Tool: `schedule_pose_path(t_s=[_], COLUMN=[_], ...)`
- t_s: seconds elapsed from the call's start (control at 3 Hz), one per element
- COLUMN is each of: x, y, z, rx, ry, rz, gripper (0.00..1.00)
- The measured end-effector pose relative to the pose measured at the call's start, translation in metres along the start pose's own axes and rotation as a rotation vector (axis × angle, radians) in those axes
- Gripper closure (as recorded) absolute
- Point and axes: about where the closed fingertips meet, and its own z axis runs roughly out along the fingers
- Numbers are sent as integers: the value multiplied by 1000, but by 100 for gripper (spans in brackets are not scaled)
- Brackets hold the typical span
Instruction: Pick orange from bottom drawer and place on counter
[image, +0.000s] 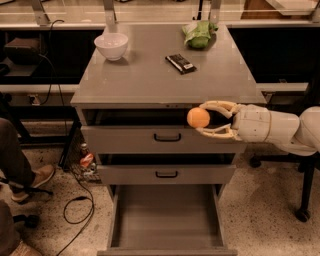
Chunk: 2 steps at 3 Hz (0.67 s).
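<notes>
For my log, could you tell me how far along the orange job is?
Done: the orange is out of the open bottom drawer. In hand: the gripper holds it just below the front edge of the counter. Left: raising it and setting it down there.

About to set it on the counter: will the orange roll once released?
Likely yes: the orange is round and smooth, and the counter looks flat and slick. Held in the gripper before the top drawer, it looks firm, not squashed.

Dim, warm overhead light. Soft sheen on the tabletop (150, 80); the bowl (111, 46) casts a short shadow. The tool (200, 118), at the tabletop's front right edge, grips the brightly lit orange (198, 118). The upper drawers (165, 136) gape dark.
</notes>
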Motion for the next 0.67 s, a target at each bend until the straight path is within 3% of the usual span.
schedule_pose_path(t_s=[0.67], x=[0], y=[-1], z=[2], rx=[-1], ry=[5], rz=[15], gripper=[100])
